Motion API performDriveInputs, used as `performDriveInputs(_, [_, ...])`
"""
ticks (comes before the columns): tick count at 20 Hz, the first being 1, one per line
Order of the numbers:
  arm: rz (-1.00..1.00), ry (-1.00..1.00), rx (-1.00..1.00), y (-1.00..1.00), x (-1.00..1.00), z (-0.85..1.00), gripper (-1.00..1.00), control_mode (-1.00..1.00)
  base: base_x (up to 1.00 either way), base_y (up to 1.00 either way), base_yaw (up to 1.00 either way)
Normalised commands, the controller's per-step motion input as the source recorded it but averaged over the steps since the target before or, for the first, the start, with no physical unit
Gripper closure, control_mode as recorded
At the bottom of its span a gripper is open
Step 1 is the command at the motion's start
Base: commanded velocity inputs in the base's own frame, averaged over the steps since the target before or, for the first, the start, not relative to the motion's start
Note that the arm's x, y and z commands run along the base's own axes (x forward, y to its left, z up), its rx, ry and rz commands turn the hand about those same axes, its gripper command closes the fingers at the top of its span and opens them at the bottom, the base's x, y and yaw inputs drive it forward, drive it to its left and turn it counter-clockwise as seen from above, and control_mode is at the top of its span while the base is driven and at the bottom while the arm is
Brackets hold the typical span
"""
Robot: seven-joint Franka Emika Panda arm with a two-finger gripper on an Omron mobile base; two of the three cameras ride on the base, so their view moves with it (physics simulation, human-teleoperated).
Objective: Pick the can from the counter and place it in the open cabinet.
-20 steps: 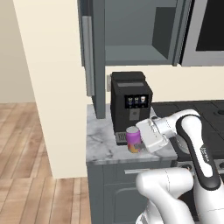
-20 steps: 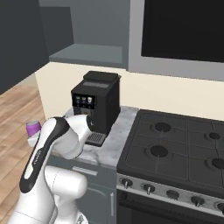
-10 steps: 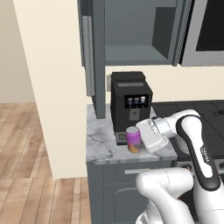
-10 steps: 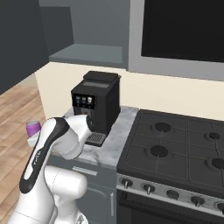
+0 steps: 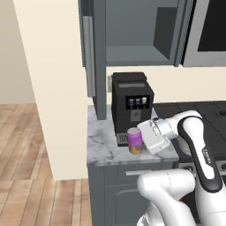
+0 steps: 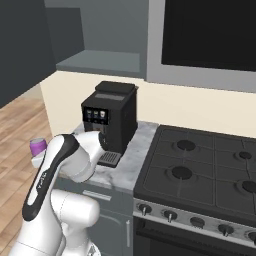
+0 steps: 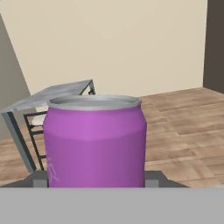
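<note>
Left base view: you're behind the arm's left, looking forward and down at the coffee machine and open cabinet. Right base view: same scene from behind-right, angled left across the stove; both share the coffee machine and the can. Hand view sits very close behind the can, facing out over wood floor.

The can stands upright just right of centre in the left base view — purple body, orange-yellow lower band, pale top — at the front of the small marble bench. In the hand view it looms large at centre, silvery rim up. The cabinet fills the upper middle of the left base view — dark grey, door swung open, grey shelf bare.
</note>
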Motion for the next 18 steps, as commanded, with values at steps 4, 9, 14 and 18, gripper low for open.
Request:
performDriveInputs(4, [0.0,0.0,0.0,0.0,0.0,0.0,1.0,1.0,0.0,0.0,0.0])
performDriveInputs(9, [0.0,-0.02,0.0,0.01,-0.04,0.0,1.0,-1.0,0.0,0.0,0.0])
performDriveInputs(14, [-0.01,-0.19,0.01,0.0,-0.14,0.33,1.0,-1.0,0.0,0.0,0.0])
performDriveInputs(18, [-0.1,-0.06,0.0,0.03,-0.16,0.54,1.0,-1.0,0.0,0.0,0.0])
